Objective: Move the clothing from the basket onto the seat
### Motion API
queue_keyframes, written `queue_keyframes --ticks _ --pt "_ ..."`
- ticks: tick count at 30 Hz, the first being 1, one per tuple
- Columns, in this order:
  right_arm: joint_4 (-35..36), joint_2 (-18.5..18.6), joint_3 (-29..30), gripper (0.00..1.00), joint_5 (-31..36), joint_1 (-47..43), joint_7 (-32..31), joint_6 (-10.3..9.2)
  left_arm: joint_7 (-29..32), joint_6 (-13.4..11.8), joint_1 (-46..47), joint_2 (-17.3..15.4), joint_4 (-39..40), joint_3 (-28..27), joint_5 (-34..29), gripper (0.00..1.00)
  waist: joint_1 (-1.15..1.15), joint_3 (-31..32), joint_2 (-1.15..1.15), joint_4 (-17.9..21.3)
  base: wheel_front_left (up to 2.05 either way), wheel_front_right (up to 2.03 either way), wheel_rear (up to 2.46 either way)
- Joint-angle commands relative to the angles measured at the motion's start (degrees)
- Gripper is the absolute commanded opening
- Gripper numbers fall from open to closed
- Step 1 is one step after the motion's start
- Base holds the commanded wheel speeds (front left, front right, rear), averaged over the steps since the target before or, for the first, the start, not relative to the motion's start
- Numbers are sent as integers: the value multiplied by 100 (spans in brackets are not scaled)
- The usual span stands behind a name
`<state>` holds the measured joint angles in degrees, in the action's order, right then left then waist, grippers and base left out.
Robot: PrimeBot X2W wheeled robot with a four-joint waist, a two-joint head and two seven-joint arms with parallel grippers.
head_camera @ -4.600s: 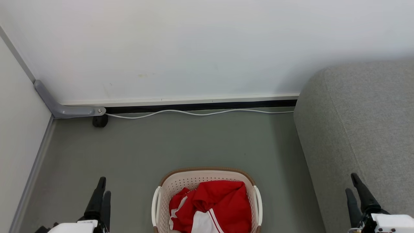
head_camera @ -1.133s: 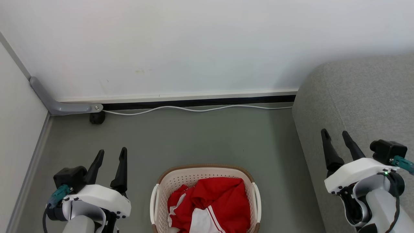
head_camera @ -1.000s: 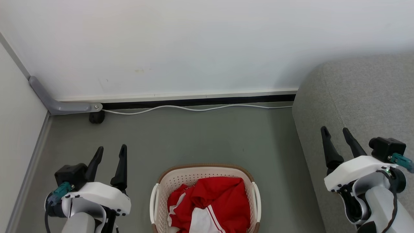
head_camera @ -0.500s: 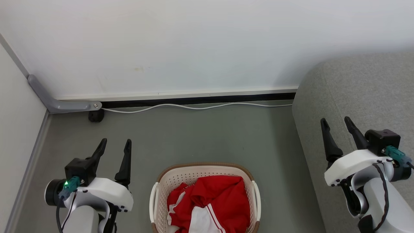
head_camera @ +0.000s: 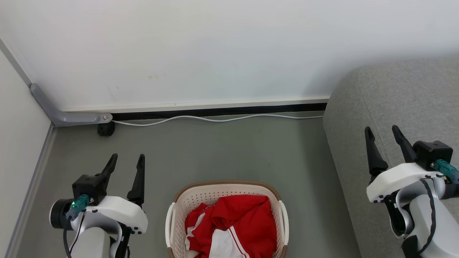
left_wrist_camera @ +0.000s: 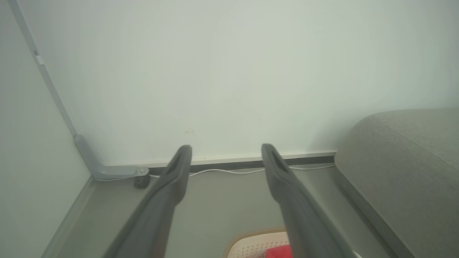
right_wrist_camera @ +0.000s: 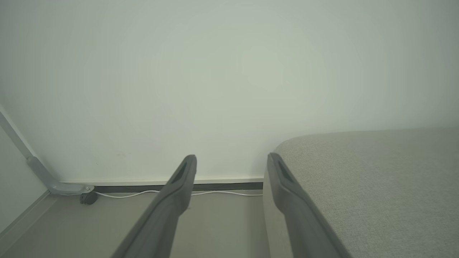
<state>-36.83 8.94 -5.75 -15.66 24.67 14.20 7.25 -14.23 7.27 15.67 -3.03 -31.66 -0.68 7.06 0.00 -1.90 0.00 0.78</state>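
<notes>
Between left claw (head_camera: pixel 128 158) and right claw (head_camera: pixel 381 129), clothing (head_camera: pixel 244 222) fills the basket (head_camera: pixel 226 184).

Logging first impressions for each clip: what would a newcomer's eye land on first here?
The red clothing heaped in the cream basket at the head view's bottom centre, bright against the grey floor. Then the grey seat at right, and the open left gripper and right gripper flanking the basket.
</notes>
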Motion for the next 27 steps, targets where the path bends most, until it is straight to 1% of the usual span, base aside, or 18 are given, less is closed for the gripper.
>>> queue_keyframes --ticks 1,8,13,17,27 --pt "150 -16 -77 100 68 79 80 24 -77 22 219 -97 117 -180 -11 100 0 8 0 2 0 0 0" --pt "185 -37 -62 100 95 98 80 24 -77 22 218 -74 84 -154 31 100 0 -10 0 -1 0 0 0" --pt "365 -53 -28 100 110 157 80 24 -77 22 259 -52 99 -38 125 100 0 -218 0 -24 0 0 0" --pt "623 -56 57 100 161 262 80 24 -77 22 318 -24 93 59 245 100 0 -563 0 -58 0 0 0" --pt "1433 -40 230 100 320 636 80 24 -77 22 643 12 14 198 530 100 0 -1697 0 -82 0 0 0"
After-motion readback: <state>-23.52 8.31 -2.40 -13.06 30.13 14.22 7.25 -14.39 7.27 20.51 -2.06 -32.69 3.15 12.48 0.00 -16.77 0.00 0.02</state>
